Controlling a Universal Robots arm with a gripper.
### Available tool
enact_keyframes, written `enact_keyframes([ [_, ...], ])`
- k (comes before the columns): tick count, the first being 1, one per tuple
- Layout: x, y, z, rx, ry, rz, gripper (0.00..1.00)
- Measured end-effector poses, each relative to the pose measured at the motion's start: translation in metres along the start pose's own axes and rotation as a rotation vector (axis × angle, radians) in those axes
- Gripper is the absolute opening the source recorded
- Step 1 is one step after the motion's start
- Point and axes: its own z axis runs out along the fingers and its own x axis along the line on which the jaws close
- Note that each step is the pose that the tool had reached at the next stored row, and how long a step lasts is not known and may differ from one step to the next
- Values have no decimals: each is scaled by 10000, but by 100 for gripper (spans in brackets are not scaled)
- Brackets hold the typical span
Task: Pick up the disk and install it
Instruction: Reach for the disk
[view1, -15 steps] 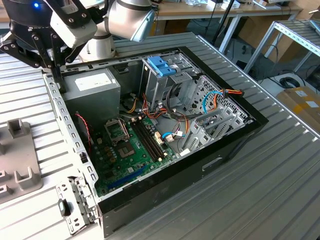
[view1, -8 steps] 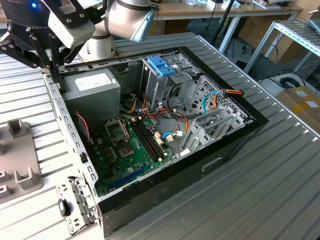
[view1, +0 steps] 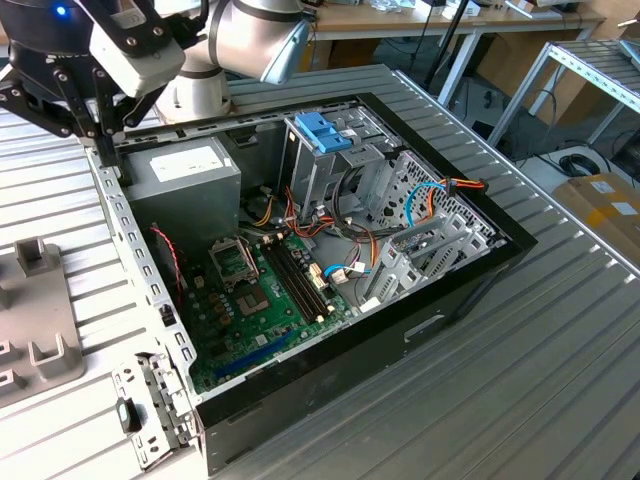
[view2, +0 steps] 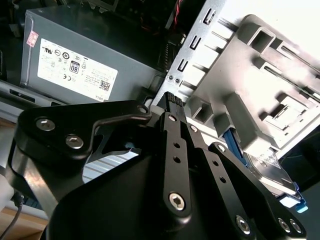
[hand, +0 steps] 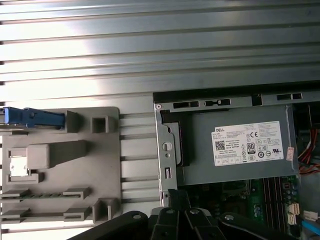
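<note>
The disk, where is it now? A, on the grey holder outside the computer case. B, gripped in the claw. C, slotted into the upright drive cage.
A: the disk, in its blue carrier, lies on the grey holder, outside the computer case.

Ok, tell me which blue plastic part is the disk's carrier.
The blue carrier at the grey fixture outside the case, framing the disk. The blue handle tops the upright drive cage inside.

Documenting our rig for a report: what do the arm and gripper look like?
The arm is silver metal with rounded grey joint caps. The gripper is matt black, built of linkage plates with silver screw heads; a blue light glows on its body.
</note>
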Motion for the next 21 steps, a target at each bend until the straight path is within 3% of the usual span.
enact_keyframes([
  [21,102,-8,-2,0,0,0,10],
])
